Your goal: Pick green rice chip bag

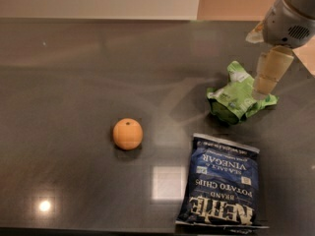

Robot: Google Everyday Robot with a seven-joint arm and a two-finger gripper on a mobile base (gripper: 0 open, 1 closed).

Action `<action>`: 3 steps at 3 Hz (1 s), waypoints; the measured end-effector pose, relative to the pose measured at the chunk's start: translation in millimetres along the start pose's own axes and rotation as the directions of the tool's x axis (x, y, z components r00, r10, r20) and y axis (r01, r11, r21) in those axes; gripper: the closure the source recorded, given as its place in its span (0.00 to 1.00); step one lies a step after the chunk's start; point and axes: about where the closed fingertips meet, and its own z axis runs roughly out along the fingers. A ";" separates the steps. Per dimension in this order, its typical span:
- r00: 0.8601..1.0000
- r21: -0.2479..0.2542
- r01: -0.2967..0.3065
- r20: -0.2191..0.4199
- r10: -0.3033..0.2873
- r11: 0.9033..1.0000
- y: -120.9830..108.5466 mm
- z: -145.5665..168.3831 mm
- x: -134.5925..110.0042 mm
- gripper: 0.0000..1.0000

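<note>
The green rice chip bag [236,98] is a small crumpled light-green bag with white patches, lying on the dark table at the right. My gripper [267,82] comes in from the upper right; its pale finger hangs over the bag's right side, with the tip at the bag's upper right edge. Only one finger shows clearly, and the far side of the gripper is hidden behind it.
A flat dark-blue potato chip bag [220,186] lies in front of the green bag near the table's front edge. An orange [128,133] sits left of centre. The dark grey tabletop [74,73] runs back to a pale wall.
</note>
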 end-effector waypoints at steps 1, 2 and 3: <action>0.997 -0.055 0.076 0.003 -0.076 0.996 -5.0 20.6 -0.7 0.00; 0.982 -0.107 0.186 -0.017 -0.189 0.977 -5.2 35.4 1.3 0.00; 0.951 -0.139 0.300 -0.034 -0.307 0.944 -3.4 44.8 6.1 0.00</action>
